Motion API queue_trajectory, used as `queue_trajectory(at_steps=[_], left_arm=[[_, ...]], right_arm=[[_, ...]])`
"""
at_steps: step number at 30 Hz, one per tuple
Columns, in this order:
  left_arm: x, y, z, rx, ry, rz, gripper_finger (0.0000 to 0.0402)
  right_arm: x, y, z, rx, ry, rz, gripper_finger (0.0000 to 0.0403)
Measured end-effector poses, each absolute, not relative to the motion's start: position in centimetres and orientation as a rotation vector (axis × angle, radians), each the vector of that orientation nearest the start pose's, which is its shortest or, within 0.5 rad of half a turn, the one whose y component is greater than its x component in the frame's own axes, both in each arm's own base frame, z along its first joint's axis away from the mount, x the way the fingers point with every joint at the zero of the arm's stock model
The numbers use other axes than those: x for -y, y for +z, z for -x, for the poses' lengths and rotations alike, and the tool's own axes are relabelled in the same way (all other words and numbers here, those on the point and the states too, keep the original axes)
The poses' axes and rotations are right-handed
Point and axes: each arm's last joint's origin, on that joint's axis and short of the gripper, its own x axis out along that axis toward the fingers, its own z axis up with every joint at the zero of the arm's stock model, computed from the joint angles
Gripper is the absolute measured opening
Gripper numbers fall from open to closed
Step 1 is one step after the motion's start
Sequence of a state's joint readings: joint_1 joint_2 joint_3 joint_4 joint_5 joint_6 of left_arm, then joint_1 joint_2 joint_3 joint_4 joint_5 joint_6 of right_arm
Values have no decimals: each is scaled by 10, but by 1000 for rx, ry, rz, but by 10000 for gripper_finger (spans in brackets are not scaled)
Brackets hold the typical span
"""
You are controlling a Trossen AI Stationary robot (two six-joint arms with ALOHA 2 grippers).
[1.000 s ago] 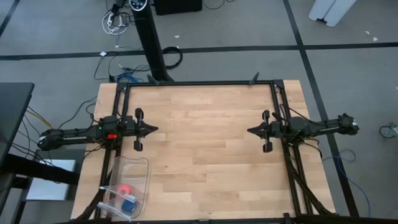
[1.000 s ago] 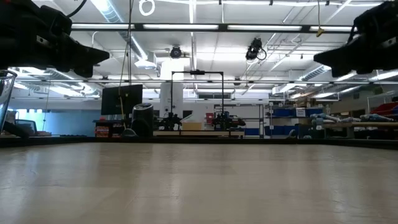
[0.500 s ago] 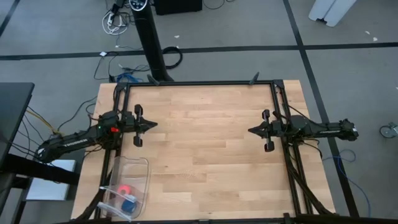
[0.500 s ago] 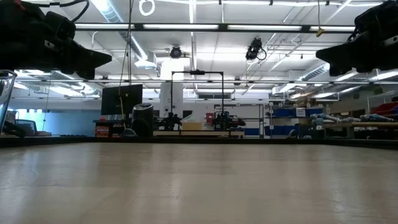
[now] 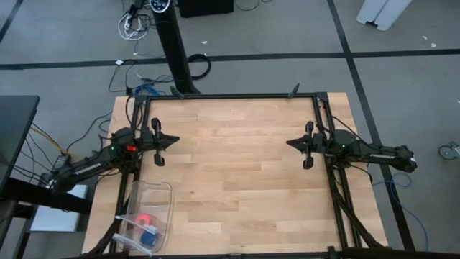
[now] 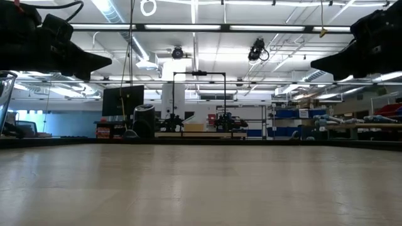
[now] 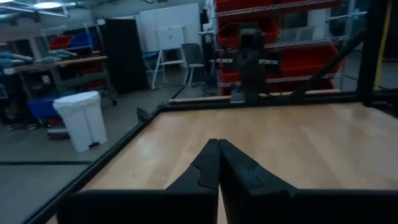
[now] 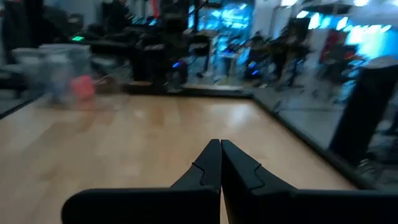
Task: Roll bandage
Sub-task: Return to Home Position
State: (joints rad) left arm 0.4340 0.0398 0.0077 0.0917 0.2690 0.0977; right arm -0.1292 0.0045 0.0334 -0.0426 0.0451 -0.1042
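Logging what has shifted over the last second, item by item.

Left gripper point(image 5: 172, 140): jaws pressed together, nothing between them. Its wrist view shows the two fingers point(image 7: 203, 171) meeting in a point over bare wood. It hangs above the left side of the tabletop point(image 5: 237, 180), well apart from the bin. Change: it has slid a little toward the far edge. The left arm point(image 5: 86, 164) now slants back toward the near left corner, where a second ago it lay straight across.

Right gripper point(image 5: 291, 143): jaws likewise together and empty, above the right side of the tabletop. Change: mirrored. It has made a small move toward the far edge, and the right arm point(image 5: 374, 151) now slants back toward the near right.

Bandage point(image 5: 146, 219): a small pink-red roll lying inside the transparent bin point(image 5: 152, 184) at the near left corner of the tabletop, just beside a small blue object point(image 5: 149, 233). Unmoved, as is the bin.

Reading: I judge the rolling and stowing not yet begun. Neither gripper is near the bin, neither carries anything, and both arms look to be just moving out of their rest pose. What remains for me is to roll the bandage, taking care that the left arm does not sweep over the bin's rim as it comes in.
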Motion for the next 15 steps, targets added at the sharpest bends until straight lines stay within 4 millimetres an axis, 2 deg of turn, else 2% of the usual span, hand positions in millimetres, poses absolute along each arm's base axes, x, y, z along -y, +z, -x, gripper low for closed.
queue_trajectory(at_steps=[6, 15], left_arm=[[-34, 171, -90, 49, 175, -101, 10], [-34, 171, -90, 47, 178, -94, 10]], right_arm=[[18, 167, -97, -4, -246, 132, 0], [17, 166, -98, -21, -217, 120, 10]])
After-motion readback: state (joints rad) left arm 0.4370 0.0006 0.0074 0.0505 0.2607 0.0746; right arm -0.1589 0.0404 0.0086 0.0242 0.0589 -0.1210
